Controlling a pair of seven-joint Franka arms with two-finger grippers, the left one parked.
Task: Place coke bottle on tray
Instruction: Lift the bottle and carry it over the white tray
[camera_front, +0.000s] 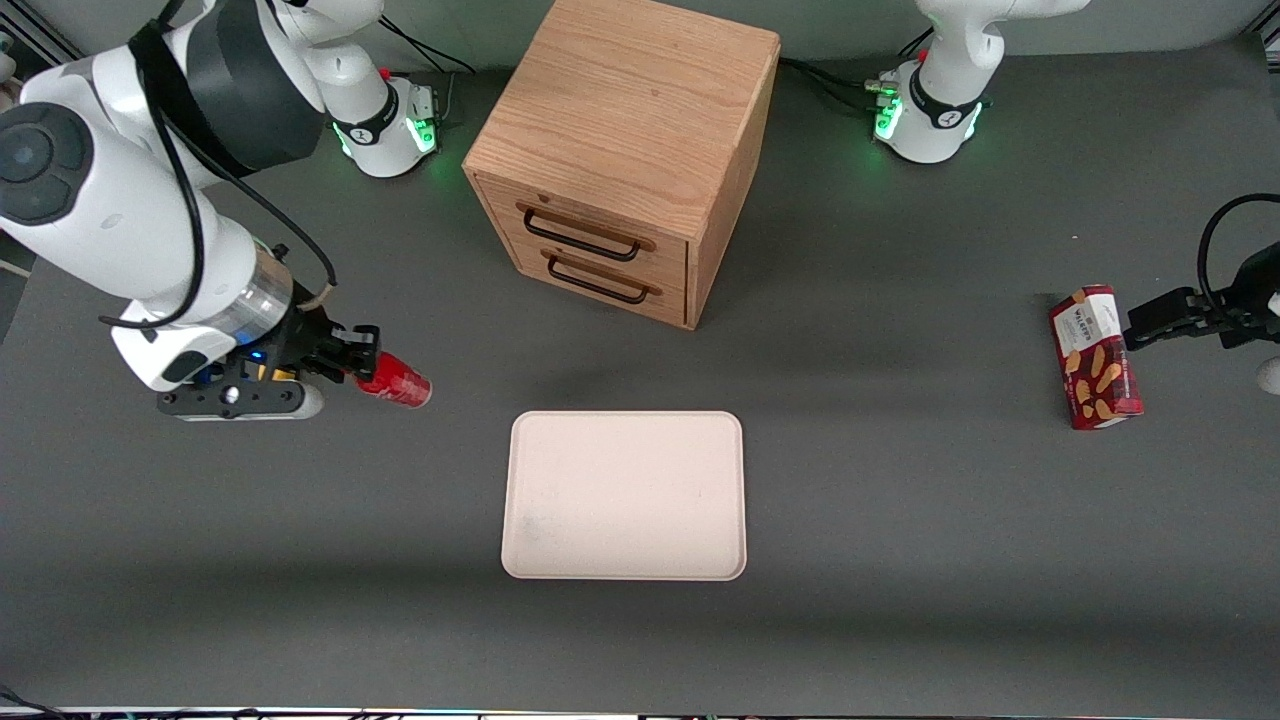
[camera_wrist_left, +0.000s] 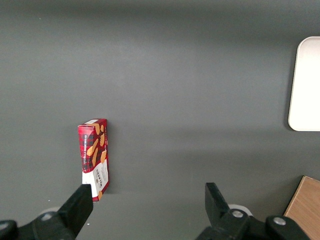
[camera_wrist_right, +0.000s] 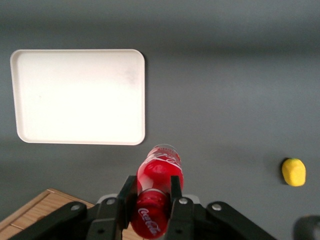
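Tray (camera_front: 625, 495) lying empty ahead of the gripper, nearer the front camera | gripper (camera_wrist_right: 154, 192) clenching the coke bottle (camera_wrist_right: 159, 185) at the neck end, carrying it off the table, well short of the tray | bottle probably light, rigid, glossy-slick, so gripping the neck end is suiting it | long axis running out from the fingers, seemingly base-first.

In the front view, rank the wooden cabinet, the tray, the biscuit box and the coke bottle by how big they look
1. wooden cabinet
2. tray
3. biscuit box
4. coke bottle, held by the gripper toward the working arm's end
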